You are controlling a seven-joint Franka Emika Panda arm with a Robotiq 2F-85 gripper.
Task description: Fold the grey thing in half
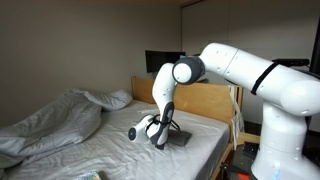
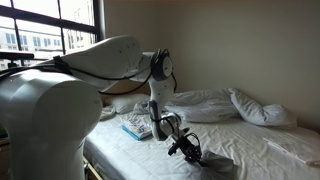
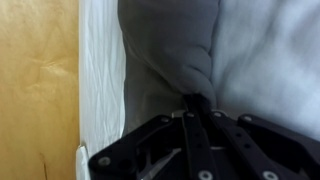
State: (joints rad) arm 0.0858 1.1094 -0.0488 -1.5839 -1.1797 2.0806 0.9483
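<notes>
Closed down to a narrow pinch, the gripper is seen at the lower centre of the wrist view, with a bunched ridge of the grey cloth caught between its fingertips. Most of an exterior view is filled by the bed, with the crumpled duvet at the left. The cloth is spread on the white sheet right of centre, near the headboard. The fold is judged begun — an edge is gripped, and part of the cloth is doubled over already.
</notes>
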